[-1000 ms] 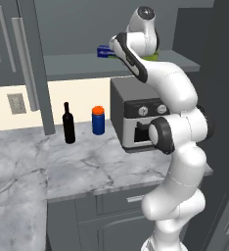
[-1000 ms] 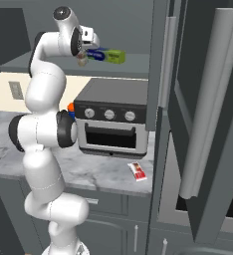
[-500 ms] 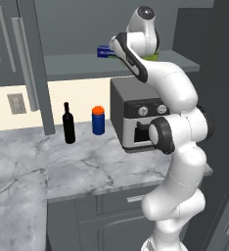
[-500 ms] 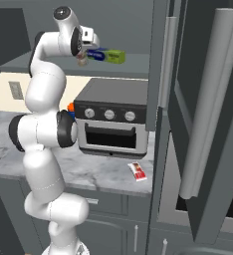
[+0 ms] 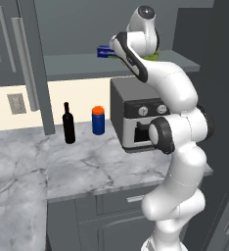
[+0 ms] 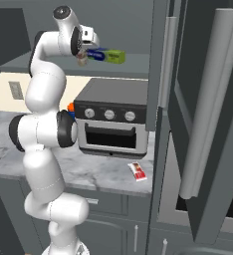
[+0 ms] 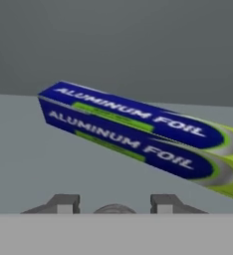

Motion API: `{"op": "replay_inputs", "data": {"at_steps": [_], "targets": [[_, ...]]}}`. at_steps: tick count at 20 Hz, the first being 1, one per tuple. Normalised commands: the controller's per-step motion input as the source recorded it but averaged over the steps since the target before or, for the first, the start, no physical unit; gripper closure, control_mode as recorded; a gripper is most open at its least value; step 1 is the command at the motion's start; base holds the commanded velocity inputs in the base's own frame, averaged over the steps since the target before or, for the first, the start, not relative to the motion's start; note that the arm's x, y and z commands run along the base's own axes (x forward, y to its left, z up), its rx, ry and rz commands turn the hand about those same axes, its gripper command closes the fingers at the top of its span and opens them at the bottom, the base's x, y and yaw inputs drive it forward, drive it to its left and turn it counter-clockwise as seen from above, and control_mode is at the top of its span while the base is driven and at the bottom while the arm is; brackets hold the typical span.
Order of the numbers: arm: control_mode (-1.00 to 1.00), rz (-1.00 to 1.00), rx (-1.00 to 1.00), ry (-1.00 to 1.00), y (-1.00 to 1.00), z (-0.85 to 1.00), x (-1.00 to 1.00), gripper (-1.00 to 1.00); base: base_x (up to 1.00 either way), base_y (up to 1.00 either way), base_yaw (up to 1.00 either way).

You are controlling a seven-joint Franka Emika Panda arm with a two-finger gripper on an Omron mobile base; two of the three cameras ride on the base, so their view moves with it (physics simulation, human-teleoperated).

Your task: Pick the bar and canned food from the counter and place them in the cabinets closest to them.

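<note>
My gripper [image 6: 82, 59] is up at the open cabinet's shelf [image 6: 134, 65], open around the canned food [image 6: 81, 61], a small can with a beige label. In the hand view the can's silver rim [image 7: 114, 208] shows between the two fingertips [image 7: 63, 203]. The can is at shelf level, just in front of the long blue-and-green foil box [image 7: 138, 132]; whether it rests on the shelf I cannot tell. The bar [image 6: 137, 171], a red-and-white packet, lies on the marble counter [image 6: 101, 174] in front of the oven's right corner.
A toaster oven [image 6: 113, 119] stands on the counter under the shelf. A dark wine bottle [image 5: 68, 124] and a blue cylinder with an orange lid [image 5: 98, 120] stand to its left. An open cabinet door [image 6: 208, 124] hangs at the right, another [image 5: 31, 59] at the left.
</note>
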Motion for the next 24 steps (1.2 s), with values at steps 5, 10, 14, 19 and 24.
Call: {"op": "replay_inputs", "data": {"at_steps": [5, 10, 14, 19, 24], "targets": [[-1.0, 0.0, 0.0, -0.02, 0.0, -0.01, 0.01, -1.0, 0.0, 0.0, 0.0], [-1.0, 0.0, 0.0, -0.02, -0.03, -0.04, 0.0, -1.0, 0.0, 0.0, 0.0], [-1.0, 0.0, 0.0, -0.03, -0.02, 0.16, -0.01, -1.0, 0.0, 0.0, 0.0], [-1.0, 0.0, 0.0, -0.09, -0.02, 0.35, -0.13, -1.0, 0.0, 0.0, 0.0], [-1.0, 0.0, 0.01, -0.06, -0.09, 0.27, -0.65, -1.0, 0.0, 0.0, 0.0]]}}
